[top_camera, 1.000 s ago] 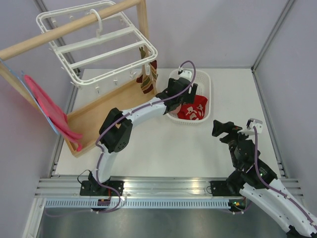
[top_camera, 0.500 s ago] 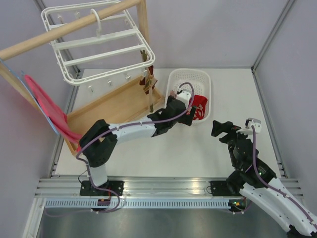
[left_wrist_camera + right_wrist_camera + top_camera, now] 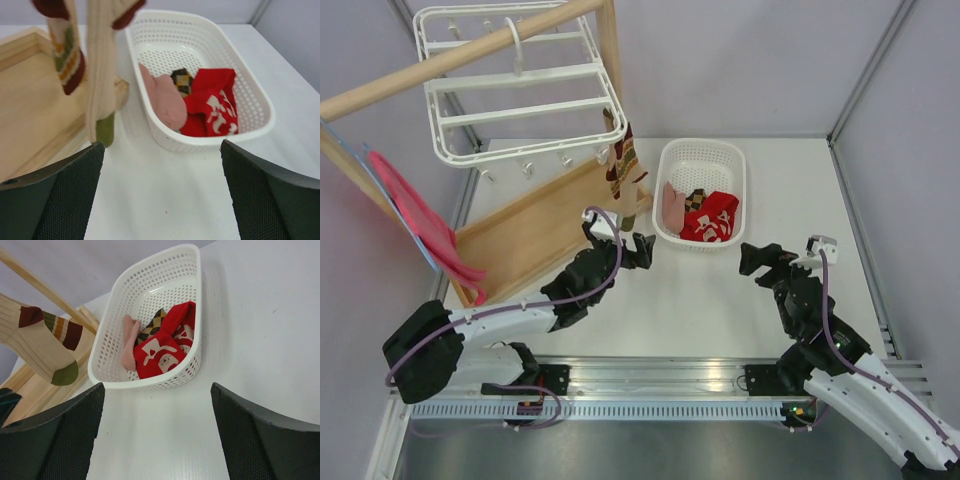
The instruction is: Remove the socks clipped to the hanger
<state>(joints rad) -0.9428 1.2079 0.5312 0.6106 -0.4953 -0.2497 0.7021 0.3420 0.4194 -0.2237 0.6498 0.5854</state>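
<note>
The white hanger hangs by its hook from the wooden rod. Two cream socks with dark red, green and orange stripes dangle from clips at its right corner, and show in the left wrist view and the right wrist view. A red sock, a pale pink sock and a checkered sock lie in the basket. My left gripper is open and holds nothing, well above the table just below the hanging socks. My right gripper is open and holds nothing, right of the basket.
The wooden rack has a tray-like base and an upright post beside the hanging socks. A pink cloth hangs at the rack's left end. Grey walls close the table's back and sides.
My left arm has drawn back from the basket to the table in front of the rack, gripper still open. The hanger has swung and the clipped socks shifted. The right arm has barely moved.
</note>
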